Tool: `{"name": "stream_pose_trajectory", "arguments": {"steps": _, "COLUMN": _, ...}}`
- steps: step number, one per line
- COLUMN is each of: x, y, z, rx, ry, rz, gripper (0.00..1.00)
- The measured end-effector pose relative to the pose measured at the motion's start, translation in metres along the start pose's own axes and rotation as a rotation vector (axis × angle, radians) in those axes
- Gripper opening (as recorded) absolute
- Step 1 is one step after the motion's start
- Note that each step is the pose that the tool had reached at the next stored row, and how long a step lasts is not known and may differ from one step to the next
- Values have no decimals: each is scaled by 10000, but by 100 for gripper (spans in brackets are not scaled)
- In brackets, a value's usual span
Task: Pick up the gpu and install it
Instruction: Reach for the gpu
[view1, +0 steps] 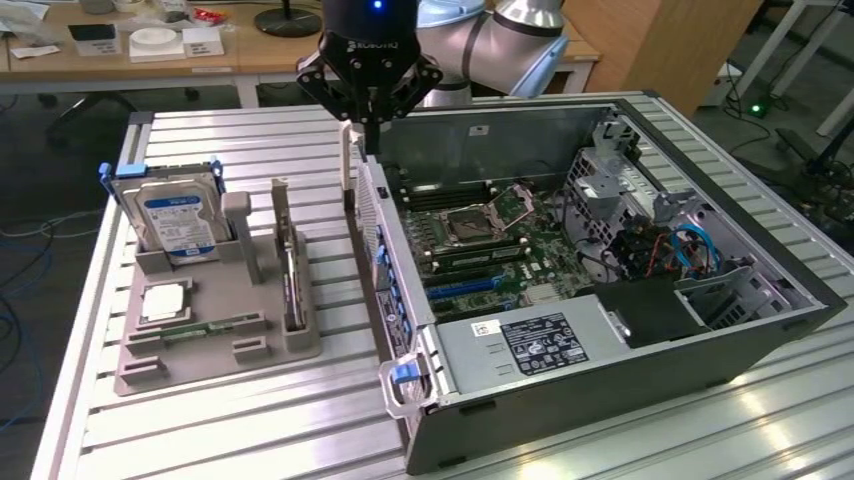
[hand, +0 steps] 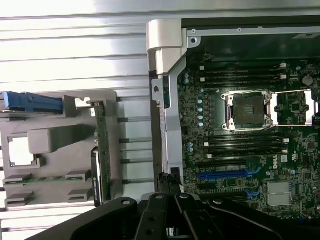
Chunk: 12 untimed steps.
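The exterior view looks obliquely down over the table (view1: 227, 430); the nearer wrist view faces straight down, sharing the motherboard (view1: 487, 245).

A wooden desk (view1: 254, 52) and wooden panel (view1: 667, 40) stand behind the slatted metal table (view1: 240, 420).

Silver arm (view1: 527, 30), black hand (view1: 363, 127), white lettering (view1: 371, 45), possibly blue light (view1: 375, 5).

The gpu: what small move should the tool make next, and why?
Probably shift the tool toward the exterior view's left, to above the gpu. The gpu stands upright in the gray holder, ungrasped, while the tool hangs shut, seemingly empty, over the computer case edge.
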<state>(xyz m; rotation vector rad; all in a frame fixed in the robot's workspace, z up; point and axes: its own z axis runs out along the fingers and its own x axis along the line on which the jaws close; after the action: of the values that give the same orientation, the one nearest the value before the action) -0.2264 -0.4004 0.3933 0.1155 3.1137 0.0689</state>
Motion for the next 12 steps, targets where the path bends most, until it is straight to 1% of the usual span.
{"name": "stream_pose_trajectory", "arguments": {"steps": 12, "x": 130, "y": -13, "z": -4, "rx": 0, "ry": 1, "rz": 1, "gripper": 10}}
